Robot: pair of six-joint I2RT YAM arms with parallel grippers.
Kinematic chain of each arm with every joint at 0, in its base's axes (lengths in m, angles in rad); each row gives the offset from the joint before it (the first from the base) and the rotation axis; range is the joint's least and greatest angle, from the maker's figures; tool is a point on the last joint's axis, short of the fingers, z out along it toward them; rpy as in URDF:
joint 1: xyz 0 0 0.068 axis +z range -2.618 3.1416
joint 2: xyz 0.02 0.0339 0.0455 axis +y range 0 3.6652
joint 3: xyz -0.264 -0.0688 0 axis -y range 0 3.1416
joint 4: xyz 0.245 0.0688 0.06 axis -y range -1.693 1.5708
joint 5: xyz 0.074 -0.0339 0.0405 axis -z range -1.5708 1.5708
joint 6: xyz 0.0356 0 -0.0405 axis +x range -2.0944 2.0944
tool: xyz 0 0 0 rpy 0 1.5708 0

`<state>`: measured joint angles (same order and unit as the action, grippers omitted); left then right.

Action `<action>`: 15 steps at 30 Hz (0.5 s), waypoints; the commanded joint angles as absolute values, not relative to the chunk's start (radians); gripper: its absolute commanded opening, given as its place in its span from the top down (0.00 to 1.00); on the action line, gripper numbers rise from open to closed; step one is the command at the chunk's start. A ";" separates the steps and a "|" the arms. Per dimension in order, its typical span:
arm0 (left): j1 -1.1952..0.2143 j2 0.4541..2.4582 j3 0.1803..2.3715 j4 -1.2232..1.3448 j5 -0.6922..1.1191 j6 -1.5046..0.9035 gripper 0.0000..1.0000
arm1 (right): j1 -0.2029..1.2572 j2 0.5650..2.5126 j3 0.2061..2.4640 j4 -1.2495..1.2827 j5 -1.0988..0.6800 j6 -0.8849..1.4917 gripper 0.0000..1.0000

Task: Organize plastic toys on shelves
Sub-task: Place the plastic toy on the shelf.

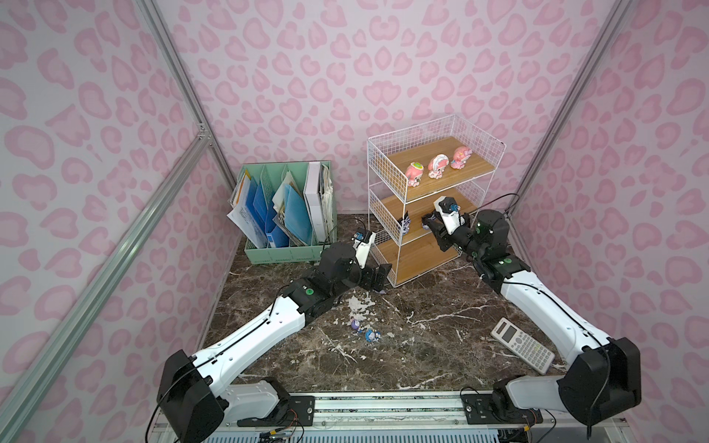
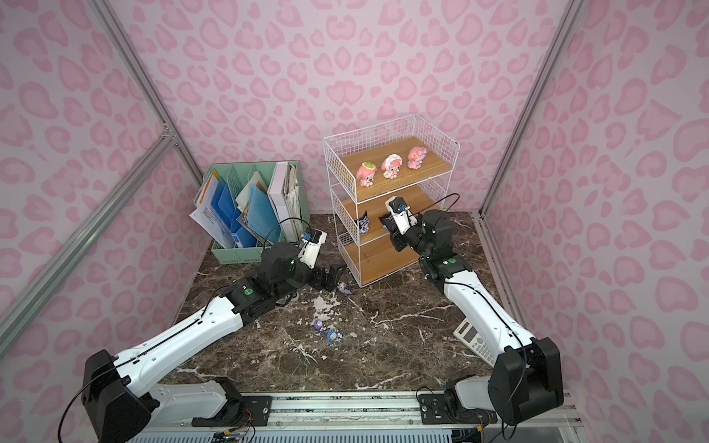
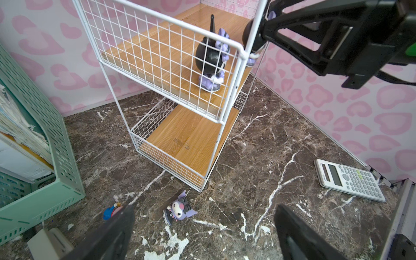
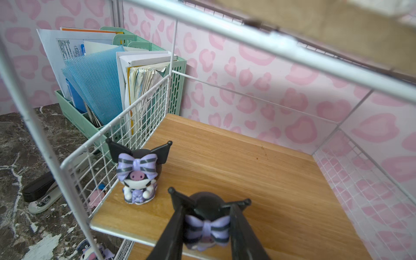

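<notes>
We see white-coated wire shelves (image 1: 387,168), satin wood-grain boards (image 1: 441,147), glossy plastic on the black figurine (image 4: 206,203), a polished veined stone table (image 1: 422,345), a matt mint plastic organizer (image 1: 284,255)

Figure, as I see it: green file organizer (image 1: 286,254) holding papers, at the marble table's (image 1: 422,345) back; calculator (image 1: 522,345) flat on my right; stapler (image 4: 41,191) near the organizer.

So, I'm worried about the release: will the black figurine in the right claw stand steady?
Likely tippy: the black figurine has a large head, and its standing twin shows small feet. Glossy, rounded plastic may slip in the right claw. Seems rigid.
</notes>
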<state>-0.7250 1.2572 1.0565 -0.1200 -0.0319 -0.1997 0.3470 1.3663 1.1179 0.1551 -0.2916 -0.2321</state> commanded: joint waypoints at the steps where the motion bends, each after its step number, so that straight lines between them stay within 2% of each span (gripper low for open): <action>1: -0.722 1.259 1.065 -0.097 -0.015 -0.189 0.01 | 0.345 1.379 1.140 0.176 -0.316 -0.223 0.65; 15: -0.722 1.259 1.063 -0.100 -0.020 -0.189 0.01 | 0.312 1.405 1.110 0.272 -0.386 -0.122 0.66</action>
